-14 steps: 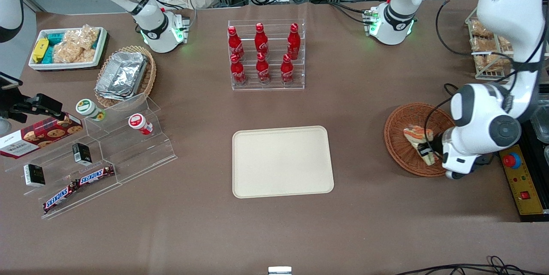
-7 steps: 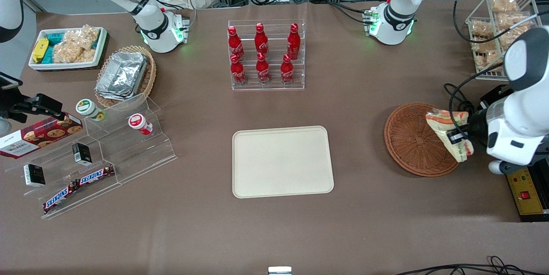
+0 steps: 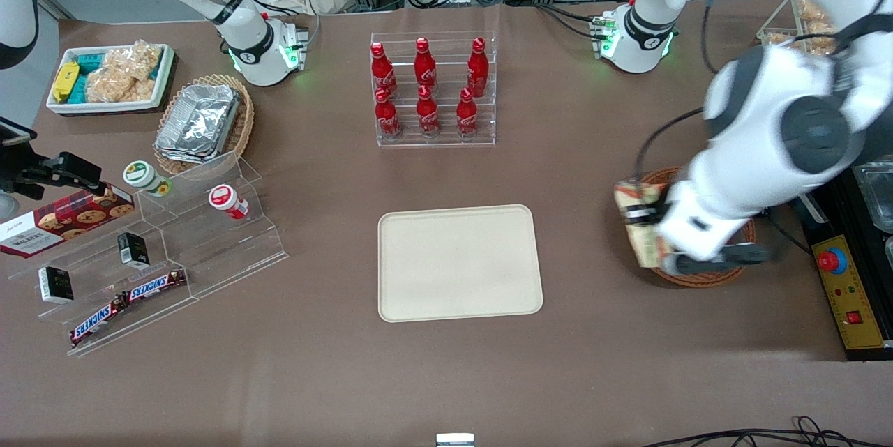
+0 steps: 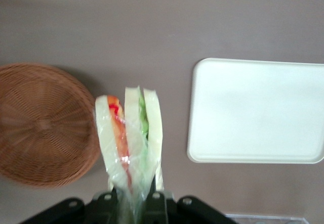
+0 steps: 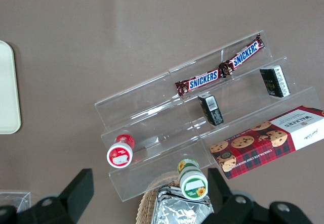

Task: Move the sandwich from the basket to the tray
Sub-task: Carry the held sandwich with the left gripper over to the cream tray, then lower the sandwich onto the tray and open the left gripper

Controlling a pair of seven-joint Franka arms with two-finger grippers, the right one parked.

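- Sandwich (image 4: 129, 135) light, soft, squashable, wrap likely slippery; best pinched at the wide end across the bread slices, gently.
- Gripper (image 4: 132, 199) clamped on the sandwich's base, wedge tip pointing away from the wrist.
- Sandwich lifted clear of basket (image 4: 43, 123), airborne above its tray-side rim, between basket and tray (image 3: 460, 262).
- Arm bent high over basket, wrist aimed toward tray.

The left arm reaches high over the table, wrist turned sideways – its gripper (image 3: 643, 218) clamped on the sandwich (image 3: 636, 224), held up in the air
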